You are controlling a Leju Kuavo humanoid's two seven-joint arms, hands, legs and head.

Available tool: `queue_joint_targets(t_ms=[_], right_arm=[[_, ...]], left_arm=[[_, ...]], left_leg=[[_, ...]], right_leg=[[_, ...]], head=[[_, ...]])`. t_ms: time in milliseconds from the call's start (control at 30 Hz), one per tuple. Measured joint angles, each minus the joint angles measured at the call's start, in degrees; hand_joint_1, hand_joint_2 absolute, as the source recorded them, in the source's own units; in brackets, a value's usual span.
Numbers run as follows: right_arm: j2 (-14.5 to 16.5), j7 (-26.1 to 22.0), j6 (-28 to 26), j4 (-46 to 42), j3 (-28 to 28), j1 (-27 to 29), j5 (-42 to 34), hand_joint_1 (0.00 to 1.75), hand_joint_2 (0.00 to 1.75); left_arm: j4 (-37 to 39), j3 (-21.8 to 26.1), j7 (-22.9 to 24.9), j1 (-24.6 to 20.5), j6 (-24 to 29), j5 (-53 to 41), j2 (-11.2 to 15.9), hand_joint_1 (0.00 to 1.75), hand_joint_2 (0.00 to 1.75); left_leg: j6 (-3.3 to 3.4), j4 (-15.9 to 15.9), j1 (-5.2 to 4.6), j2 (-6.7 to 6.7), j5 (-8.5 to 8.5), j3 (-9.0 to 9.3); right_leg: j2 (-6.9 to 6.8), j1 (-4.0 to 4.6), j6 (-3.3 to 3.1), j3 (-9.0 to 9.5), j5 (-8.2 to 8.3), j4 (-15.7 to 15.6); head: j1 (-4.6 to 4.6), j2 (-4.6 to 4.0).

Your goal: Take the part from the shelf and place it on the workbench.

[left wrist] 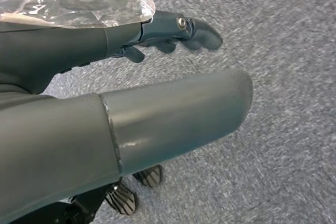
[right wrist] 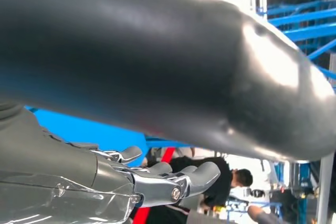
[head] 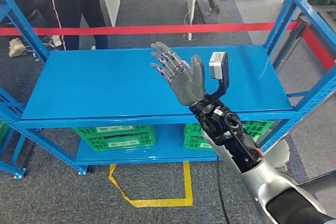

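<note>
Right robot hand (head: 178,74) was held spread and empty above blue shelf (head: 99,85). Left robot hand (left wrist: 118,119) was seen extended, empty, over carpet. Part not made out; pickup judged pending.

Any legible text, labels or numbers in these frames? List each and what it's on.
None can be read.
Green crates under the blue shelf: white label strips on their fronts, print too small and blurred to read.
Yellow floor marking: plain tape lines, no characters.
Red barrier tape: no print visible.
Camera module by the right robot hand: no legible marking.
</note>
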Motion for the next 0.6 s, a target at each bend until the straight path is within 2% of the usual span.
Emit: queue_joint_targets(t_ms=[33,67,100,133,200,233,267,300,333,400,433,467,533,567,600], right_arm=[[0.0,0.0,0.0,0.1,0.0,0.0,0.0,0.00,0.00],[0.0,0.0,0.0,0.1,-0.1,0.0,0.0,0.00,0.00],[0.0,0.0,0.0,0.2,-0.1,-0.1,0.0,0.00,0.00],[0.0,0.0,0.0,0.3,-0.2,-0.3,0.0,0.00,0.00],[0.0,0.0,0.1,0.6,-0.1,-0.5,0.0,0.00,0.00],[0.0,0.0,0.1,0.7,0.0,-0.5,0.1,0.00,0.00],[0.0,0.0,0.0,0.9,0.1,-0.5,0.1,0.00,0.00],[0.0,0.0,0.0,1.0,0.2,-0.5,0.1,0.00,0.00],[0.0,0.0,-0.1,1.2,0.2,-0.5,0.1,0.00,0.00],[0.1,0.0,-0.1,1.4,0.2,-0.8,0.1,0.00,0.00],[0.1,0.0,-0.1,1.4,0.2,-1.1,0.1,0.00,0.00],[0.2,0.0,0.0,1.5,0.3,-1.2,0.1,0.00,0.00],[0.4,0.0,0.0,1.6,0.3,-1.3,0.0,0.00,0.00],[0.5,0.0,0.0,1.7,0.3,-1.3,0.0,0.00,0.00],[0.5,0.0,0.1,1.8,0.2,-1.4,-0.1,0.00,0.00]], left_arm=[[0.0,0.0,0.0,-0.1,-0.1,0.0,0.0,0.00,0.00],[0.0,0.0,0.0,-0.2,-0.2,0.0,-0.2,0.00,0.00],[0.0,0.0,0.0,-0.3,-0.4,0.0,-0.2,0.00,0.00],[0.0,0.0,0.0,-0.4,-0.5,0.0,-0.3,0.00,0.00],[0.0,0.0,0.1,-0.2,-0.6,0.0,-0.3,0.00,0.00],[0.0,0.0,0.1,0.0,-0.6,0.1,-0.4,0.00,0.00],[0.0,0.0,0.2,0.1,-0.6,0.1,-0.4,0.00,0.00],[0.0,0.0,0.2,0.2,-0.6,0.1,-0.3,0.00,0.00],[0.0,0.0,0.2,0.2,-0.6,0.1,-0.3,0.00,0.00],[0.0,0.0,0.3,0.2,-0.6,0.1,-0.4,0.00,0.00],[0.0,0.0,0.3,0.2,-0.6,0.1,-0.3,0.00,0.00],[0.0,0.0,0.3,0.2,-0.5,0.1,-0.3,0.00,0.00],[0.0,0.0,0.4,0.1,-0.5,0.1,-0.2,0.00,0.00],[0.0,0.0,0.5,0.1,-0.5,0.1,-0.2,0.00,0.00],[0.0,0.0,0.5,0.0,-0.5,0.1,-0.2,0.00,0.00]], left_leg=[[0.21,-0.2,0.06,0.68,0.10,0.08],[0.47,-0.4,0.20,1.27,0.22,0.22],[0.74,-0.6,0.38,1.92,0.33,0.35],[0.97,-0.9,0.54,2.58,0.41,0.45],[1.22,-0.9,0.37,3.90,0.32,0.50],[1.27,-0.9,0.28,4.57,0.26,0.51],[1.28,-0.9,0.23,5.23,0.18,0.55],[1.23,-0.8,0.24,5.85,0.09,0.65],[1.11,-0.8,0.26,6.42,-0.04,0.81],[0.64,-0.7,0.11,7.53,-0.41,1.22],[0.35,-0.6,-0.07,8.07,-0.56,1.33],[0.07,-0.6,-0.26,8.62,-0.67,1.39],[-0.43,-0.5,-0.44,9.94,-0.79,1.54],[-0.73,-0.2,-0.36,9.88,-1.17,1.60],[-1.00,0.8,-0.22,9.07,-2.00,1.30]], right_leg=[[0.48,-0.05,0.37,-0.21,0.05,-0.1],[0.37,0.02,0.67,-0.41,0.00,0.0],[-0.53,0.20,0.91,-0.97,-0.71,1.0],[-2.04,0.37,1.11,-2.09,-2.12,3.3],[-5.36,0.30,1.48,-5.67,-6.17,11.4],[-6.25,0.12,1.66,-7.38,-7.56,15.2],[-6.74,-0.08,1.80,-8.26,-7.88,17.3],[-7.06,-0.25,1.89,-7.88,-7.01,16.7],[-7.54,-0.36,1.92,-6.28,-5.17,13.7],[-9.89,-0.13,1.72,-1.83,-1.89,5.0],[-10.89,0.05,1.39,-0.22,-1.17,1.9],[-11.41,0.24,1.01,0.55,-1.11,0.4],[-10.32,0.31,0.20,0.72,-1.18,0.2],[-9.61,0.24,-0.12,0.71,-1.05,0.1],[-8.95,0.15,-0.44,0.75,-0.90,0.0]], head=[[0.00,0.00],[-0.03,0.00],[0.20,0.00],[0.54,0.00],[1.14,0.00],[1.23,0.00],[1.20,0.00],[1.24,0.00],[1.31,0.00],[1.60,0.00],[1.66,0.00],[1.58,0.00],[1.16,0.00],[0.97,0.00],[0.82,0.00]])
